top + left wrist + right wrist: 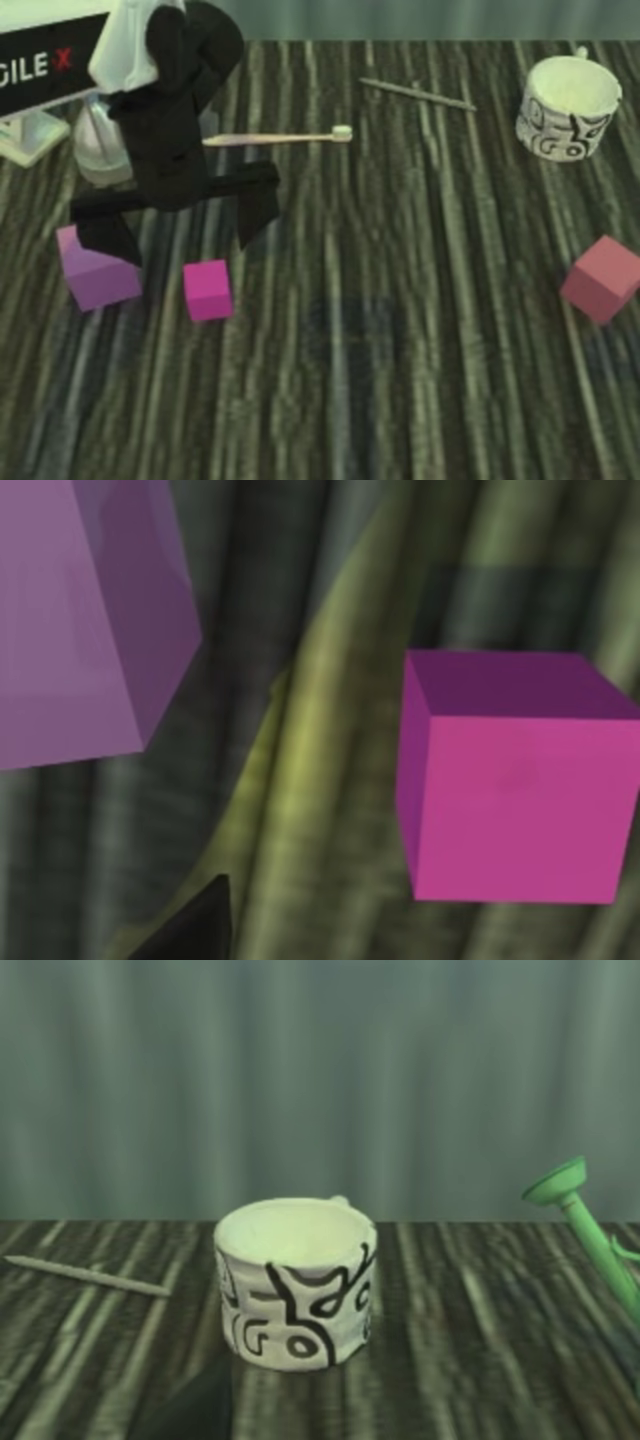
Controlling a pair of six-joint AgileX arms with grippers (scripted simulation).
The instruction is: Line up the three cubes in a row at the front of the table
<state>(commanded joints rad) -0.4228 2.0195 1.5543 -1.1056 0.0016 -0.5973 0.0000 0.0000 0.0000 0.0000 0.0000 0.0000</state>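
Presently: left end effector (175, 225) spread wide, empty, above table (400, 350), just behind magenta cube (208, 289); lilac cube (95, 270) beside; rose cube (602, 278) well apart. Risk: finger nudging lilac cube on descent.

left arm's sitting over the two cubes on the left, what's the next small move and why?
Probably lower the left pincer onto the magenta cube. The pincer is open above the gap between the lilac cube and magenta cube, holding neither. Those two already sit near each other in a rough row; the rose-pink one lies alone far to the right. The right arm is out of the top view.
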